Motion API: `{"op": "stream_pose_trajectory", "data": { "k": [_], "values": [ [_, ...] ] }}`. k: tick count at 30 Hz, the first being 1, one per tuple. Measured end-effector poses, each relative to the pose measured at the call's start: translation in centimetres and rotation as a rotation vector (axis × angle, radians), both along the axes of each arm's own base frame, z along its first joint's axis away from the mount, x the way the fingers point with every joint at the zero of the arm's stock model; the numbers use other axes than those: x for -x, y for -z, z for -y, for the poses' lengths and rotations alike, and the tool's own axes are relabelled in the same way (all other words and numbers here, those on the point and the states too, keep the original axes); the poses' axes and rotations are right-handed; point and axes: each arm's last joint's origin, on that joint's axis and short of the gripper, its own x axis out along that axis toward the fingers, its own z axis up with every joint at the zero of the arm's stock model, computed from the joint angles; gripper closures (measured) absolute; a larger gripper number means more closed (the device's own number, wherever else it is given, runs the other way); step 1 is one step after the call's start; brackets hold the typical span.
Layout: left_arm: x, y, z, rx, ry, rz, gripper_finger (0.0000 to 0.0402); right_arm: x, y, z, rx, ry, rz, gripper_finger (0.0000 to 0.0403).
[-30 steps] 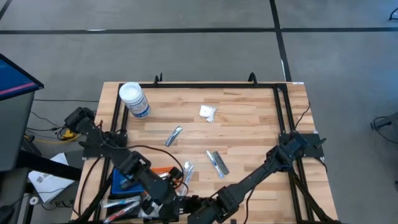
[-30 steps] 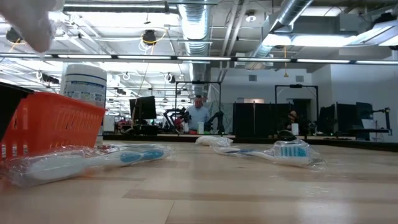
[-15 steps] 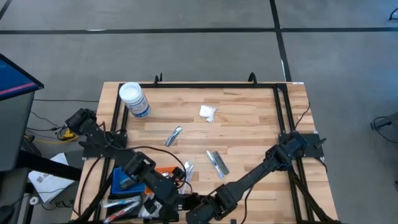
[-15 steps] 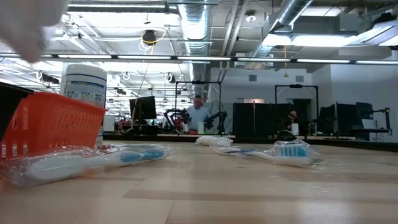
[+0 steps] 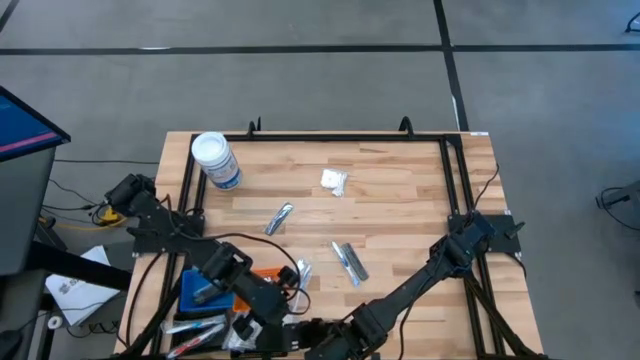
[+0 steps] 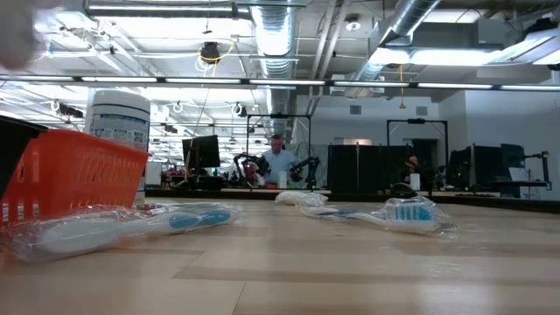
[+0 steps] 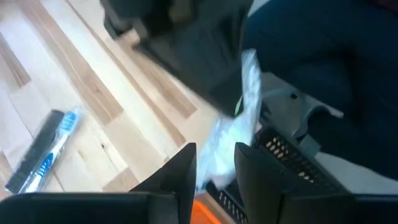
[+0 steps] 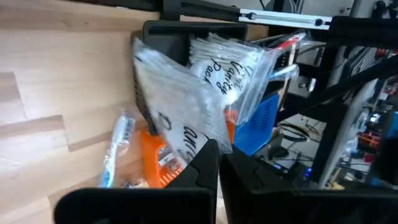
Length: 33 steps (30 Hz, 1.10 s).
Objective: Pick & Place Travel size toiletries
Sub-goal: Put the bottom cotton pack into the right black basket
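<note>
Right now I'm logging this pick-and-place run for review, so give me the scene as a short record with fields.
left gripper: part open at a clear-wrapped white packet, over the trays at the table's near-left corner
right gripper: shut on the same packet, near the front edge
trays: orange tray, blue tray
still on table: wrapped toothbrushes, small white packet
other: white-lidded jar at the far left
</note>
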Motion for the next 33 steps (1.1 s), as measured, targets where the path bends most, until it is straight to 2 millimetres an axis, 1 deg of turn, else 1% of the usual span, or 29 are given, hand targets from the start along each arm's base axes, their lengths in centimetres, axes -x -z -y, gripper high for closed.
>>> {"op": "stream_pose_trajectory", "data": {
  "k": [3, 6, 13, 21, 24, 33],
  "values": [
    [0.1, 0.5, -0.1, -0.010, -0.001, -0.012, 0.0298, 0.0, -0.1, 0.0, 0.018, -0.003, 0.013, 0.0403],
    [0.0, 0.9, -0.4, -0.015, -0.009, -0.018, 0.0298, -0.3, -0.1, 0.4, 0.030, 0.017, 0.021, 0.0403],
    [-0.3, 0.9, -0.7, -0.010, -0.020, -0.011, 0.0298, -0.8, -0.1, 1.2, 0.045, 0.022, 0.018, 0.0403],
    [-0.3, 1.8, -1.0, 0.006, -0.004, -0.040, 0.0298, -0.9, 0.0, 1.2, 0.047, 0.020, 0.020, 0.0403],
    [-0.3, 2.1, -1.1, -0.005, -0.012, -0.049, 0.0298, -1.1, -0.3, 1.3, 0.037, 0.025, 0.043, 0.0403],
    [-0.5, 2.0, -1.2, 0.001, -0.018, -0.039, 0.0298, -1.1, -0.4, 1.2, 0.034, 0.026, 0.050, 0.0403]
  ]
}}
